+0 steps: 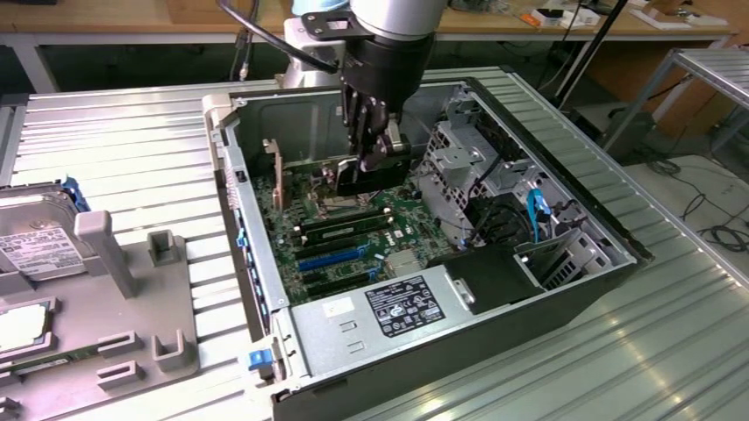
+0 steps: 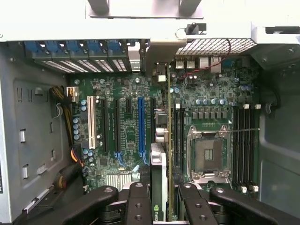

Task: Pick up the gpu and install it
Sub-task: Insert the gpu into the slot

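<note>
My gripper (image 1: pixel 372 165) reaches down into the open computer case (image 1: pixel 263 263), shut on the gpu (image 1: pixel 365 180). The gpu is a dark flat card held on edge just above the motherboard (image 1: pixel 351 237). In the wrist view the gpu (image 2: pixel 159 173) shows edge-on between my black fingers (image 2: pixel 138 201). It runs from my gripper (image 2: pixel 161 199) toward the case's rear wall, where its silver bracket (image 2: pixel 161 56) stands. The card lies along the slots between the blue slot (image 2: pixel 141 124) and the processor socket (image 2: pixel 208 154). Whether it sits in a slot I cannot tell.
The gpu's metal bracket stands upright at the case's rear wall. The power supply (image 1: pixel 392 303) and drive cage (image 1: pixel 468 158) crowd the case's other sides. Outside, on the exterior view's left, a grey fixture (image 1: pixel 129 298) holds a hard drive (image 1: pixel 35 241).
</note>
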You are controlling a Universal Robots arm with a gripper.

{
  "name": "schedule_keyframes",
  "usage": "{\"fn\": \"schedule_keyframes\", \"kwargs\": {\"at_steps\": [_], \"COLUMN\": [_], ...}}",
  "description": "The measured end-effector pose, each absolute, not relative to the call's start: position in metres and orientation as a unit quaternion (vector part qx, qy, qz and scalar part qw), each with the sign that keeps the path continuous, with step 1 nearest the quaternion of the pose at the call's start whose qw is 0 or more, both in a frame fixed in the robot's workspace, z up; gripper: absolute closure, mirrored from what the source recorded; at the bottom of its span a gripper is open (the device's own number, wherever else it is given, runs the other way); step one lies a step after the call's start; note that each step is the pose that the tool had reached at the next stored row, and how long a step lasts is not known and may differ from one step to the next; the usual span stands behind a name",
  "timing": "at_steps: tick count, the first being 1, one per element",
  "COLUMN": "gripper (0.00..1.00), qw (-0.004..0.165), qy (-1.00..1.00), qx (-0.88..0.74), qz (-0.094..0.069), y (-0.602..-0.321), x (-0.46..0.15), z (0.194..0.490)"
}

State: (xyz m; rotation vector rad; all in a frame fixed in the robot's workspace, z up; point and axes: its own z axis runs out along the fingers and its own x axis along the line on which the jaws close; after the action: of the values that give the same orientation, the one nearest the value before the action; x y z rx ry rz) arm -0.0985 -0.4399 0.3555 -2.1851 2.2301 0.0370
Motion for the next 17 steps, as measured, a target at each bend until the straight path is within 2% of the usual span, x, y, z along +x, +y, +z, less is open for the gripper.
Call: {"fn": "schedule_keyframes", "kwargs": {"at_steps": [11, 17], "gripper": [0.73, 0.73], "qw": [0.010, 0.002], "qy": [0.714, 0.714], "qx": [-0.700, -0.700], "qz": [0.012, 0.006], "y": [-0.443, -0.447], "x": [-0.099, -0.099], "z": [0.335, 0.331]}}
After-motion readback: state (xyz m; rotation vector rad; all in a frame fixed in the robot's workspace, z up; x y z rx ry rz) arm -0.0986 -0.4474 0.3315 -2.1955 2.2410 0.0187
